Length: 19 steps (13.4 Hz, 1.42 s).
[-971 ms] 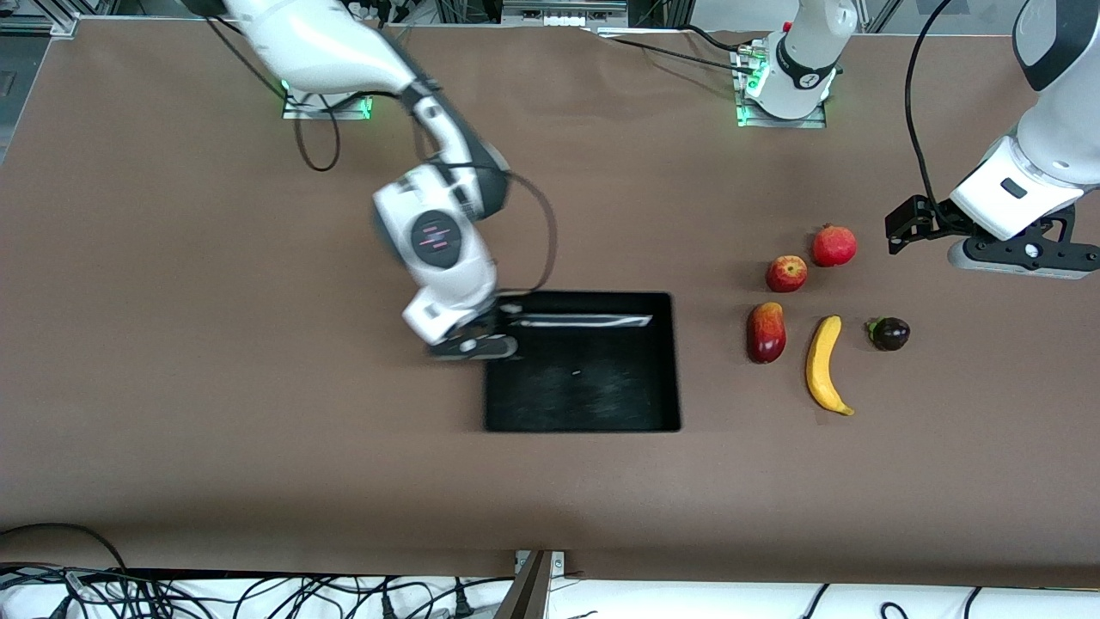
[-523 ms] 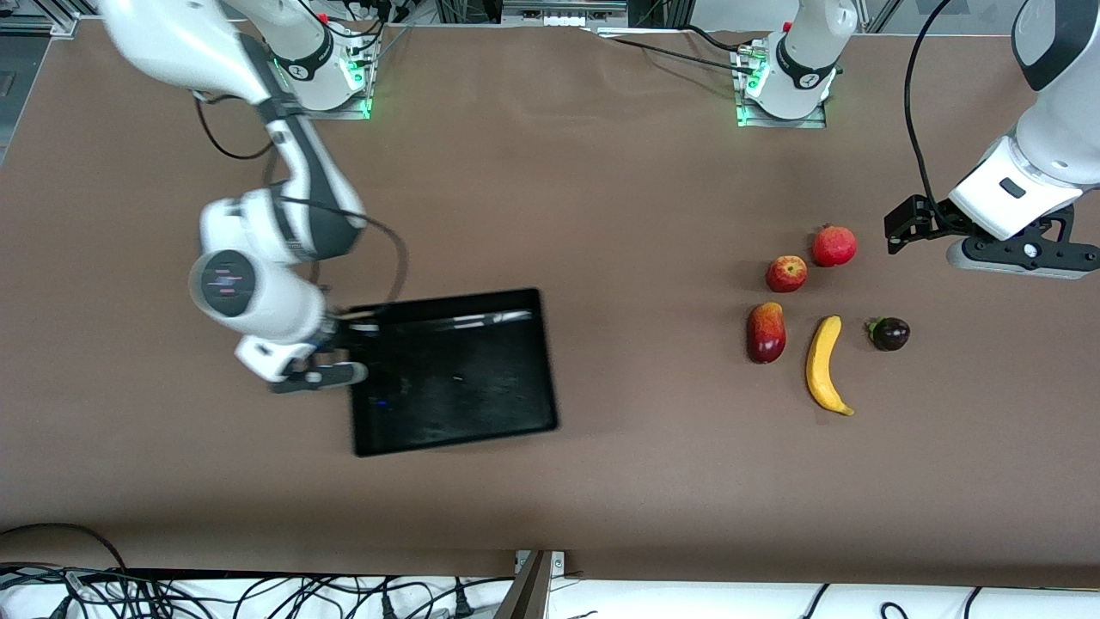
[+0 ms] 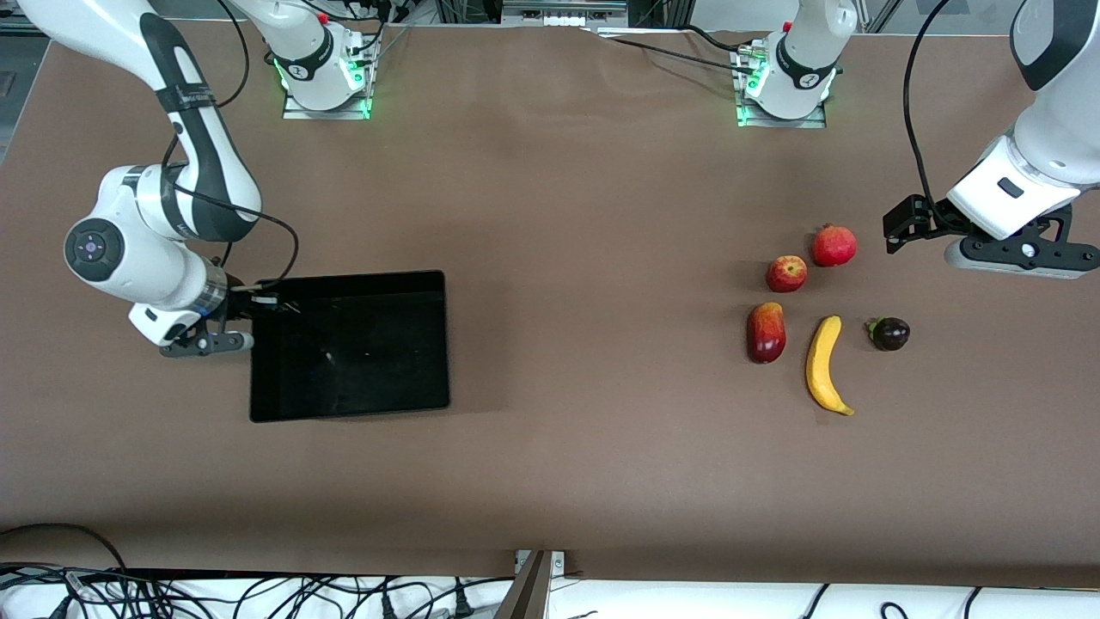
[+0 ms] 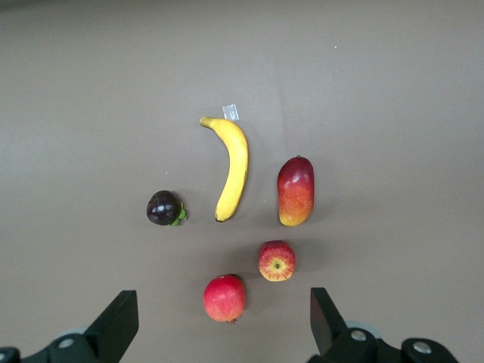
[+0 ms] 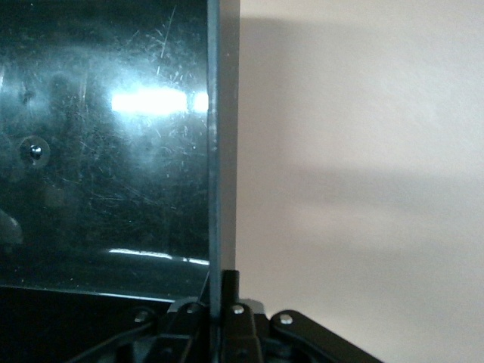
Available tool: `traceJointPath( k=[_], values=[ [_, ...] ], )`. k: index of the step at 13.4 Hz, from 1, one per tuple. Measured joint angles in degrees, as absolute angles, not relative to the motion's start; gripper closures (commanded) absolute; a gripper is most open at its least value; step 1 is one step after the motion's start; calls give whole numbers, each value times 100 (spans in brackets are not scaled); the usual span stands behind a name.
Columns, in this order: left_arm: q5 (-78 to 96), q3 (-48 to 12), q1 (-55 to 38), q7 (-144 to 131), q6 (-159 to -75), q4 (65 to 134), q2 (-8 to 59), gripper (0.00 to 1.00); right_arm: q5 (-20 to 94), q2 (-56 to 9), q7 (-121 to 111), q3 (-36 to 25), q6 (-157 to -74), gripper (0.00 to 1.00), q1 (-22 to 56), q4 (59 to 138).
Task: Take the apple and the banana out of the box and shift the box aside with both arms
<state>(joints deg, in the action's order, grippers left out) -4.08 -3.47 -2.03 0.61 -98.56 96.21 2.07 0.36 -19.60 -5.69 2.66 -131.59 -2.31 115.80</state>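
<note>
Right gripper (image 3: pixel 245 320) pinches the wall of the shallow glossy black plastic tray (image 3: pixel 348 346); left gripper (image 4: pixel 219 333), spread wide, hangs over the small red apple (image 4: pixel 277 260); no writing legible.

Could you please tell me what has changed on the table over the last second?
The right claw, shut on the box at its wall, has carried it above the table toward the right arm's end. The left claw stays open over the table by the fruits; banana and apple have not moved.

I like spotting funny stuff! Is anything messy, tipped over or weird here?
Nothing spilled or broken. The odd bit: the black box hangs empty and slightly askew toward the right arm's end, its wall pinched by the right end effector, apart from the banana and apple.
</note>
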Motion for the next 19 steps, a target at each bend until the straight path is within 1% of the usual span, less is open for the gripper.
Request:
traceJointPath(
  k=[3, 6, 7, 8, 9, 11, 12, 13, 17, 19],
  values=[
    [-408, -347, -204, 61, -9834, 9621, 207, 0, 144, -1945, -785, 207, -13940, 100, -457, 12238],
    [-408, -347, -205, 61, -9822, 9621, 207, 0, 237, -1906, -1103, 189, -14358, 100, -620, 12545],
    [-408, -347, -206, 61, -9816, 9621, 207, 0, 242, -1890, -1142, 190, -14403, 91, -643, 12588],
    [-408, -347, -207, 61, -9794, 9621, 207, 0, 242, -1879, -1174, 190, -14427, 44, -648, 12608],
    [-408, -347, -209, 61, -9777, 9621, 207, 0, 242, -1872, -1226, 190, -14437, 0, -649, 12609],
    [-408, -348, -219, 61, -9763, 9621, 207, 0, 242, -1783, -1266, 217, -14468, 0, -649, 12574],
    [-408, -351, -228, 61, -9763, 9621, 207, 0, 241, -1694, -1269, 274, -14327, 0, -649, 12464],
    [-408, -361, -239, 59, -9762, 9620, 207, 0, 241, -1607, -1226, 350, -13875, 0, -646, 12199],
    [-408, -373, -279, 52, -9760, 9596, 206, 0, 242, -1257, -971, 537, -11142, 0, -489, 10251],
    [-408, -373, -282, 52, -9757, 9593, 206, 0, 242, -1008, -965, 599, -10170, 0, -473, 9531]
  ],
)
